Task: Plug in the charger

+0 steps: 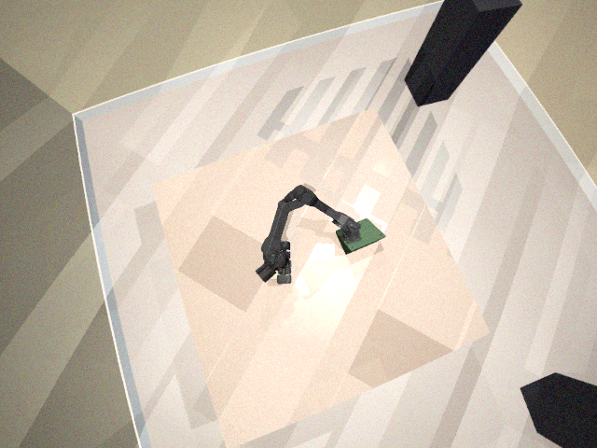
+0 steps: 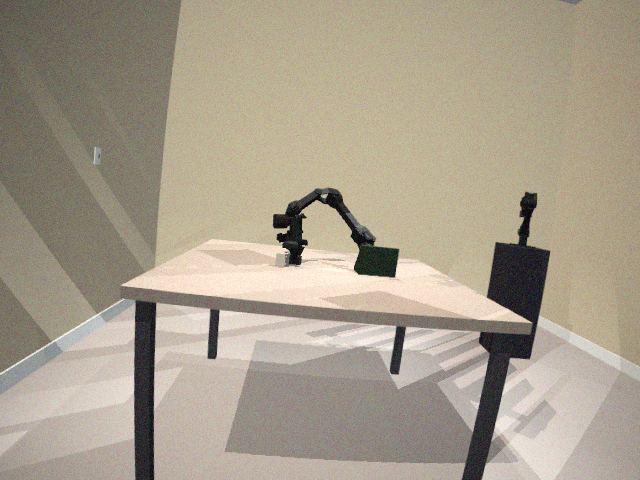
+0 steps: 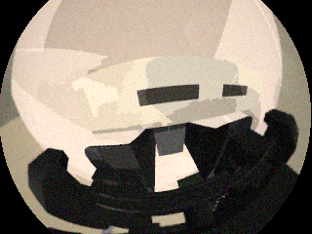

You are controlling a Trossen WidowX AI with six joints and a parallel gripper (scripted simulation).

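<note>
Charger in claw, at the strip; seating unconfirmed.
Charger [image 3: 170,141], likely the grey piece, is pinched between the claw's [image 1: 353,235] [image 2: 366,241] [image 3: 170,134] fingers, presumably so the prongs stay free and square for a straight shutter push. Prongs hidden, can't tell if they're in. Pale strip [image 3: 117,114] lies just beyond, two dark slots [image 3: 169,95] [image 3: 234,90] showing; can't tell which outlet is left. Nothing seen in either slot. Green box [image 1: 366,235] [image 2: 379,260] sits on the table [image 1: 289,366] [image 2: 310,307], at the arm's base; contents, if any, not visible. I'd check seating before release.
</note>
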